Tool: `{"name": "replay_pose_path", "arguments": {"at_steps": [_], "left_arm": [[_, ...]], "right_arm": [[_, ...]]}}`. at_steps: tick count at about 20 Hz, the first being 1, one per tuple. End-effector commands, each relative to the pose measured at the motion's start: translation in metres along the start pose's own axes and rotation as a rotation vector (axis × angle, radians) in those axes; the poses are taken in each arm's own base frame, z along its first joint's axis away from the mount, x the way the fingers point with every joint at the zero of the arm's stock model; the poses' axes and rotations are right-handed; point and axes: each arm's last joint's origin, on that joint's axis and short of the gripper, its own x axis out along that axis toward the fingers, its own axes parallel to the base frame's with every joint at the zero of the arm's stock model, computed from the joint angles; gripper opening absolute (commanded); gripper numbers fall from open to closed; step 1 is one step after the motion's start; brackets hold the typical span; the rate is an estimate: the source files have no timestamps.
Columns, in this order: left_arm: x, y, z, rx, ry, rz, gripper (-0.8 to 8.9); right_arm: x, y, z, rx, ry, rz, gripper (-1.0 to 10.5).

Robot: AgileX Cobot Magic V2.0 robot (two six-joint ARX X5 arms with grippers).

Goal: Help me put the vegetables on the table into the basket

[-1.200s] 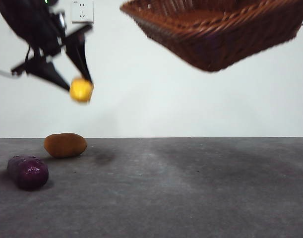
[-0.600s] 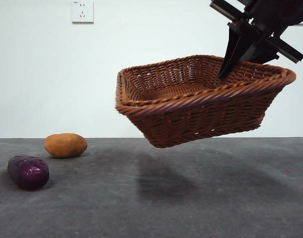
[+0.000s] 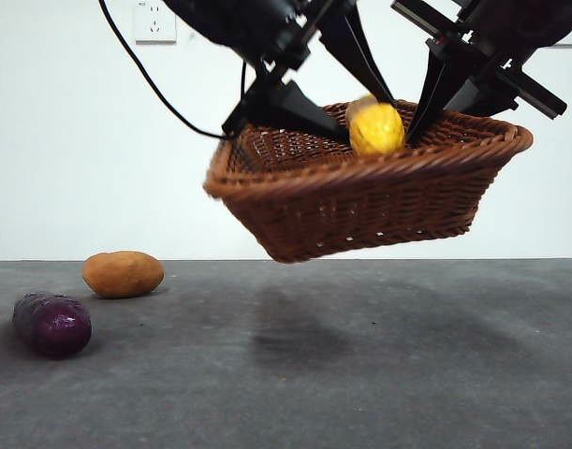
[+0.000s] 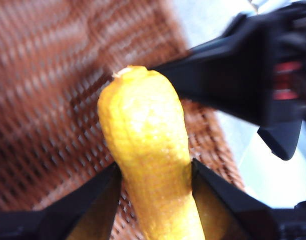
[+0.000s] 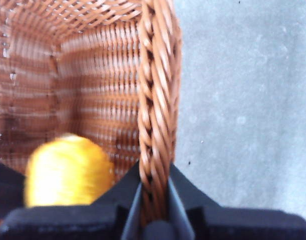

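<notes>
A: Left to right in the front view, what lies on the bench (image 3: 360, 374)?

B: The eggplant (image 3: 51, 324) and, behind it, the tuber (image 3: 123, 273), both resting on the bench, well below and apart from either claw.

A: And the left claw (image 3: 365, 117)?

B: It enters from above, over the basket (image 3: 360, 201). Its jaws are closed on the corn (image 3: 376, 128); the left wrist view shows the cob (image 4: 147, 150) pinched between the two jaws (image 4: 153, 195), its free end over the woven floor (image 4: 52, 100). The cob sits just above the rim, inside the basket's outline. Whether it touches the weave cannot be told.

A: The right claw (image 3: 426, 112)?

B: It comes from the top right corner, just beside the left claw. In the right wrist view its jaws (image 5: 155, 195) are clamped on the braided rim (image 5: 158, 100), one jaw inside the wall, one outside. The basket hangs from this claw, tilted, clear of the bench (image 5: 243, 100), with the corn (image 5: 67, 170) just inside the gripped wall.
</notes>
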Motion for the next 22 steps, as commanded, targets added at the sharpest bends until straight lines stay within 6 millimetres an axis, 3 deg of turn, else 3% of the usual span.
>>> {"name": "replay_pose_path", "arguments": {"at_steps": [1, 4, 7, 16, 19, 22], "left_arm": [[0.005, 0.001, -0.002, -0.025, 0.003, -0.004, -0.08], [0.006, 0.0, -0.004, -0.029, 0.017, -0.002, 0.21], [0.006, 0.001, -0.006, -0.036, 0.038, 0.009, 3.98], [0.002, 0.003, -0.008, -0.028, 0.05, 0.041, 4.09], [-0.02, 0.004, -0.005, -0.02, 0.04, 0.062, 4.09], [-0.061, 0.003, 0.001, -0.018, -0.052, 0.148, 4.09]], "right_arm": [[0.0, 0.001, 0.002, 0.006, -0.023, 0.018, -0.1], [0.0, 0.002, 0.004, 0.003, -0.04, 0.025, -0.1], [0.0, 0.002, 0.004, 0.003, -0.039, 0.025, -0.1], [0.0, 0.002, 0.003, -0.003, -0.03, 0.04, -0.1], [0.0, 0.002, 0.003, -0.015, -0.034, 0.032, -0.1], [0.0, 0.001, 0.004, -0.028, -0.035, 0.028, -0.1]]}}
